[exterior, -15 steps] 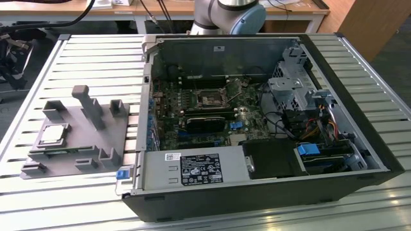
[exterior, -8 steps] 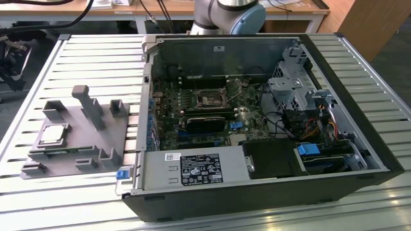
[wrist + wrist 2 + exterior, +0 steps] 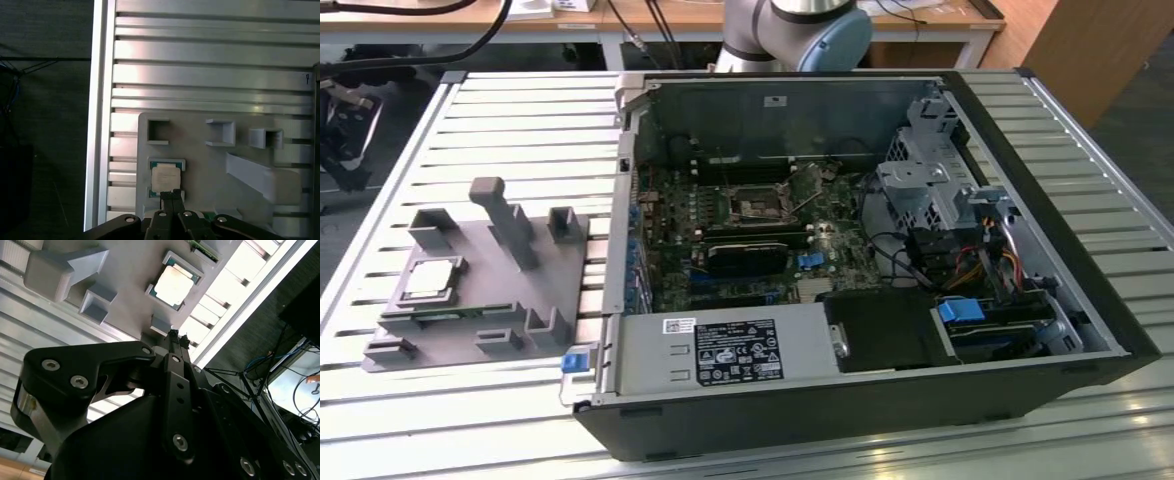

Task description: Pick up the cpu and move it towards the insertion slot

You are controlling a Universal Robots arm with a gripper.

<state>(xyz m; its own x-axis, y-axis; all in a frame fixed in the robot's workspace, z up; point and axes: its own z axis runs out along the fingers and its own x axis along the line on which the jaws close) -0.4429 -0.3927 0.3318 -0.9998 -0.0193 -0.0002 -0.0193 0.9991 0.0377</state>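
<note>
Closest to the lens in both wrist views, the gripper (image 3: 170, 194) had its fingers pressed together, and as far as I could tell there was nothing between them. It stood over the tray (image 3: 200, 160), with the tips aimed at one edge of the cpu (image 3: 166, 179) but clear of it.

The cpu lay flat in a shallow seat near the tray's outer edge, on the side away from the case (image 3: 854, 410), with its metal lid up. I judged it light and stiff, with a smooth lid that would slide under a loose pinch. Its underside is probably delicate, so it should not be dragged or dropped. Small tabs of the tray hugged two opposite edges. The other two edges looked free, and the thin pale rim there seemed the best place for the fingers.

A tall post (image 3: 504, 225) rose from the tray's middle, between the cpu and the case, with lower blocks around it. I judged these the main things to clear on a lift. A narrow green board (image 3: 460, 316) lay in the tray just beside the cpu.

The slot (image 3: 757, 208) sat well apart from the tray, deep inside the open case. Its lever looked raised, though the view was poor, and cables and a metal cage crowded the side of the case farthest from the tray. Tray and case both rested on the slatted table (image 3: 520, 120).
</note>
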